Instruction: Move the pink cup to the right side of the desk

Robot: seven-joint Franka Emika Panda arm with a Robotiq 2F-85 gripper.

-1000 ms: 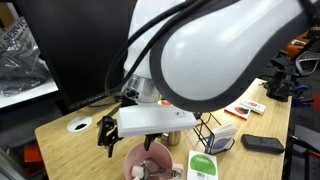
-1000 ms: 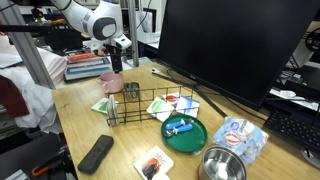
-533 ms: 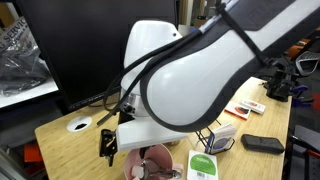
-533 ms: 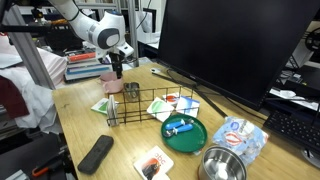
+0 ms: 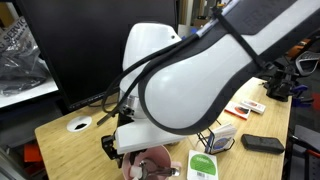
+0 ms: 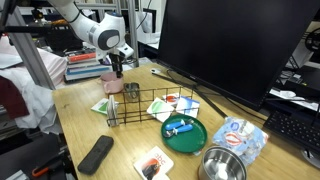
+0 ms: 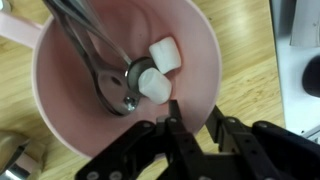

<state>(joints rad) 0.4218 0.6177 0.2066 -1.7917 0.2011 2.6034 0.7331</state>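
The pink cup (image 7: 70,105) fills the wrist view, its handle at the top left; inside lie a metal utensil (image 7: 110,75) and two white marshmallow-like pieces (image 7: 163,55). My gripper (image 7: 192,113) straddles the cup's near rim, with one finger inside the bowl and the other outside against the wall. The jaws stand narrowed around the rim, but whether they press on it does not show. In both exterior views the cup (image 5: 150,166) (image 6: 110,78) stands on the desk (image 5: 65,148) (image 6: 85,125), with the gripper (image 6: 117,66) directly above it.
A wire rack (image 6: 160,105), a green plate (image 6: 186,135), a steel bowl (image 6: 222,165) and a black case (image 6: 96,153) lie further along the desk. A big monitor (image 6: 230,45) stands behind. A white grommet (image 5: 79,125) also sits on the desk.
The arm has come down over the cup and the jaws have drawn in from wide open to narrow around the rim. The cup has not moved.
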